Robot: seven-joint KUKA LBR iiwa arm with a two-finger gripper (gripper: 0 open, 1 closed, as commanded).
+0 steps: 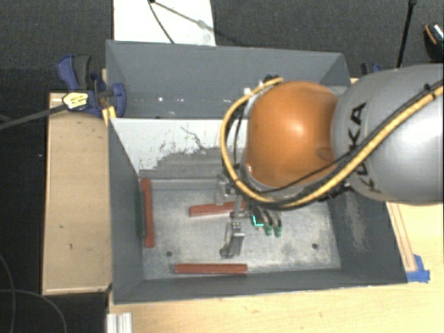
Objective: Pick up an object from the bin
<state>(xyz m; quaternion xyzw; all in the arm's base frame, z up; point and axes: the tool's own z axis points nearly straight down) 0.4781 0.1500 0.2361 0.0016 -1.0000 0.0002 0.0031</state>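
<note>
My gripper (229, 248) hangs low over the middle of the bin floor, most of it hidden under the arm's orange cover. A short red-brown bar (208, 211) lies flat just to its left and a little behind, its right end running under the gripper's body. A longer red-brown bar (210, 269) lies along the front wall, just in front of the gripper and apart from it. Nothing shows in the gripper's grasp.
A third red-brown bar (148, 214) lies along the left wall with a dark green strip (139, 210) beside it. Small green bits (272, 227) show under the wrist; whether they are loose I cannot tell. The arm covers the back part of the bin's right half.
</note>
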